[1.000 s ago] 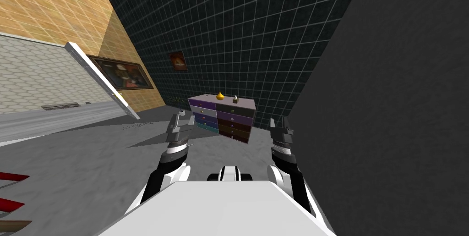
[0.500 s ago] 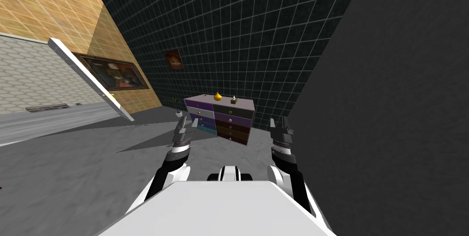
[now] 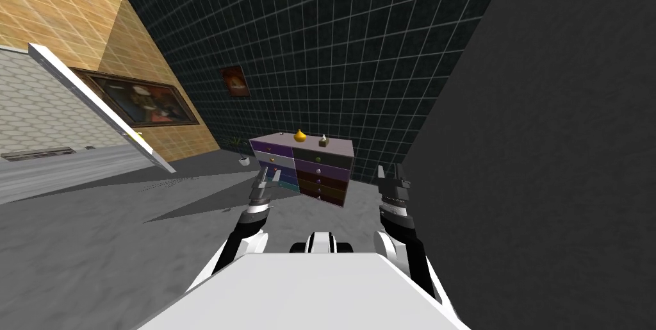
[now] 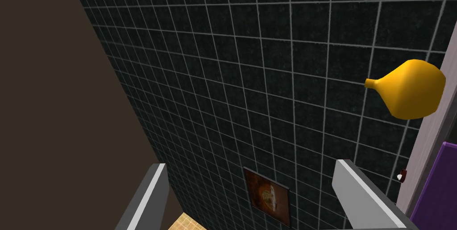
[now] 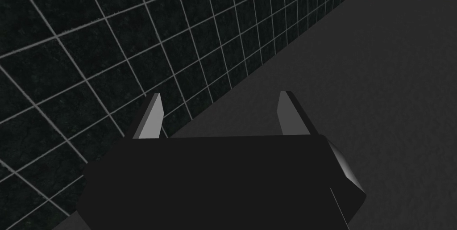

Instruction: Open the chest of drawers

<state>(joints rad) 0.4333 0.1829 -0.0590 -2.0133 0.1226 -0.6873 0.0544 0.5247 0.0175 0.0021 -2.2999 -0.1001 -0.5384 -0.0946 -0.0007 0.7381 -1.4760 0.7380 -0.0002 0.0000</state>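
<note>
Nearer the chest of drawers (image 3: 327,172) now, left gripper (image 3: 267,173) spread wide. One yellow vase (image 3: 299,135), perhaps one box (image 3: 323,141), atop it; right gripper (image 5: 219,93) spread too.

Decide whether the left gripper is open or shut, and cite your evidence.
Open: the left gripper has its fingers wide apart, gripping nothing.

The back wall (image 3: 359,38) is dark, faintly speckled tile with pale grout lines; the floor (image 3: 128,236) is mottled matt grey. The chest of drawers (image 3: 314,171) has flat matt fronts in purple, grey and brown under a pale smooth top, and the yellow vase (image 4: 408,89) on it is smooth with a soft sheen. The left tool (image 4: 250,164) and right tool (image 5: 220,93) have smooth, matt grey fingers.
</note>
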